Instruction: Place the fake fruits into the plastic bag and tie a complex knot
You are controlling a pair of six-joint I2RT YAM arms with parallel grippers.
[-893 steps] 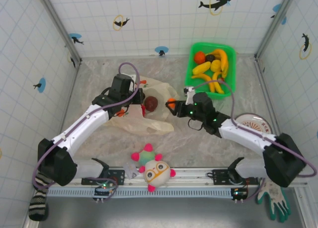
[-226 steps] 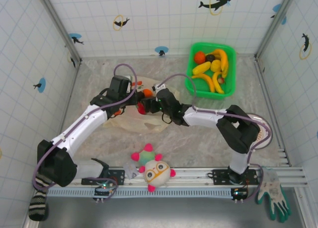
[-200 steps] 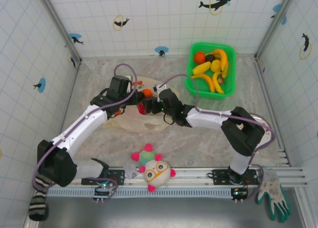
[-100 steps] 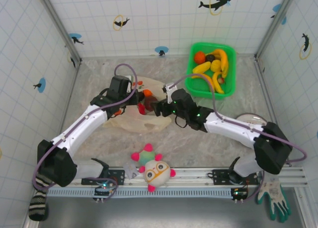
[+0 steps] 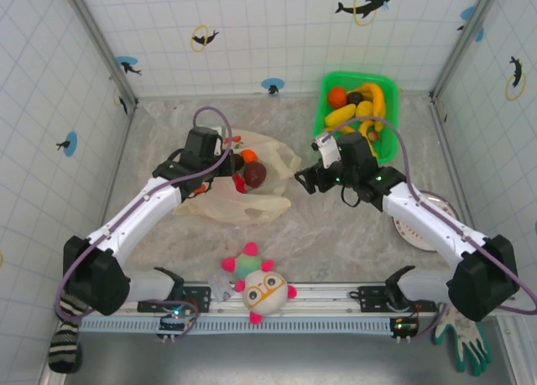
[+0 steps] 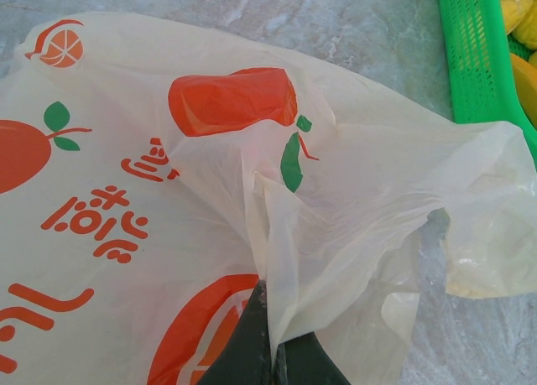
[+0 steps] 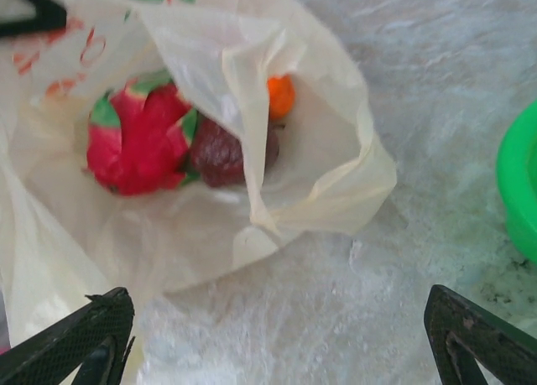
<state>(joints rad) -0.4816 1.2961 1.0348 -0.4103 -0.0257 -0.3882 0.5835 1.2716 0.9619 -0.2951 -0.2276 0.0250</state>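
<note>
Table (image 5: 336, 234) free right of plastic bag (image 5: 226, 205); green basket (image 5: 361, 75) blocks far right, plush ball (image 5: 264, 291) near edge.

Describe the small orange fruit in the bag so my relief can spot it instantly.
Find the pale-yellow plastic bag left of the green basket. Three fruits show in its open mouth. Yours is the small orange fruit, farthest back, far smaller than the dark purple fruit and the red fruit beside it.

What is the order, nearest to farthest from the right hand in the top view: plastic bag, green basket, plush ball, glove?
Counted from the right hand:
1. plastic bag, just left of it.
2. green basket, behind it, to the right.
3. plush ball, at the near edge, in the middle.
4. glove, at the near right corner.
</note>
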